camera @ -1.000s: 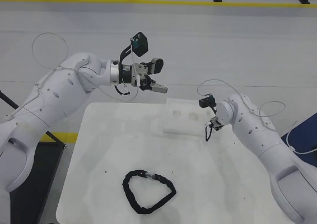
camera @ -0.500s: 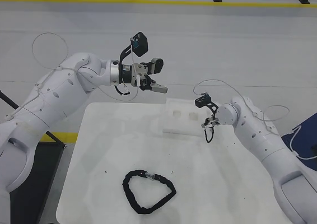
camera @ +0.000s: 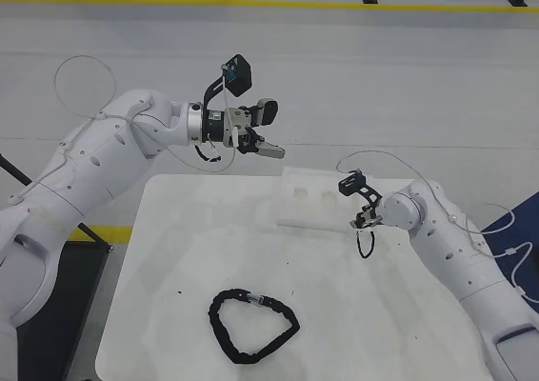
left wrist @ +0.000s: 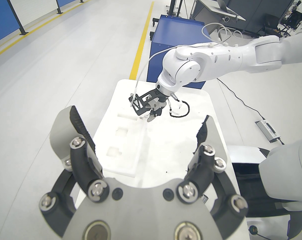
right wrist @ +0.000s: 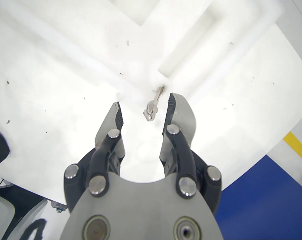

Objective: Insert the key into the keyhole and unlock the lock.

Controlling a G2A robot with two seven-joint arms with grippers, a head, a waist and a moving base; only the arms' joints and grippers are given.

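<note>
White matte tabletop (camera: 155, 286) with rounded corners; at far right, moulded foam tray (camera: 293, 217) with rectangular recesses; small silver key (right wrist: 152, 106) stuck blade-first in foam, tilted, between spread ridged fingers of right gripper (right wrist: 144, 101), ungripped; left gripper (left wrist: 140, 113) wide apart, raised beyond far edge; black sleeved chain lock (camera: 250, 326) looped near centre.

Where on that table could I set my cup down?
Bare table lies left of the chain lock and between it and the foam block. Crowded at the block's near edge, where the right tool straddles the key.
</note>
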